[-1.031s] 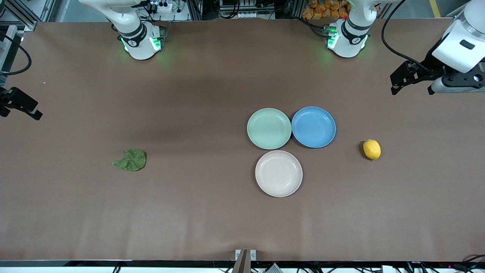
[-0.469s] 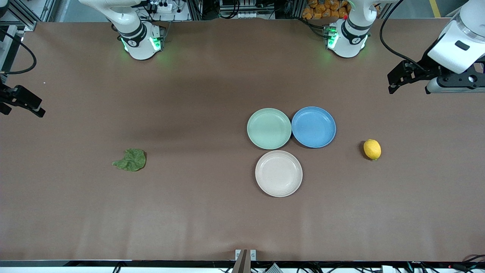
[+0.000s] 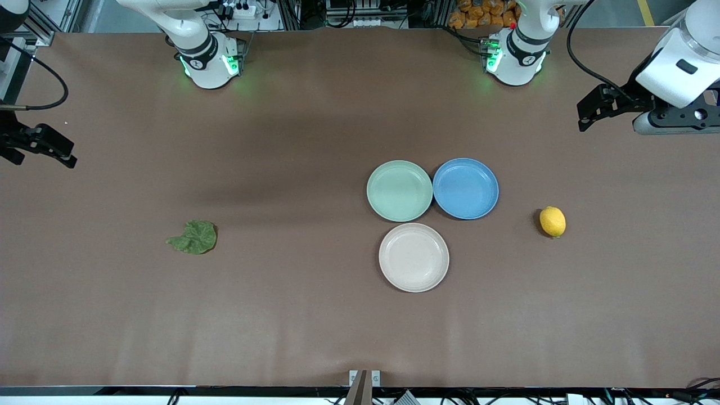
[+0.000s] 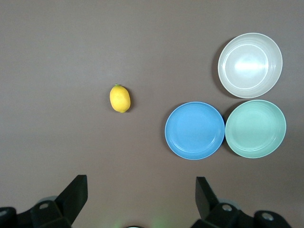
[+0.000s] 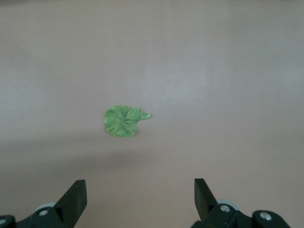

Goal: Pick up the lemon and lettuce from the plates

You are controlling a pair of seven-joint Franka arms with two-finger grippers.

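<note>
The yellow lemon lies on the bare table, beside the plates toward the left arm's end. The green lettuce lies on the bare table toward the right arm's end. The mint plate and the beige plate touch each other at mid-table, and nothing is on either. My left gripper hangs open and empty over the table at the left arm's end. My right gripper hangs open and empty over the right arm's end.
A blue plate with nothing on it sits against the mint plate, between it and the lemon. The two arm bases stand along the table's edge farthest from the front camera.
The left gripper has moved slightly toward the bases' edge of the table. The right gripper has come a little way in over the table. Lemon, lettuce and plates have not moved.
</note>
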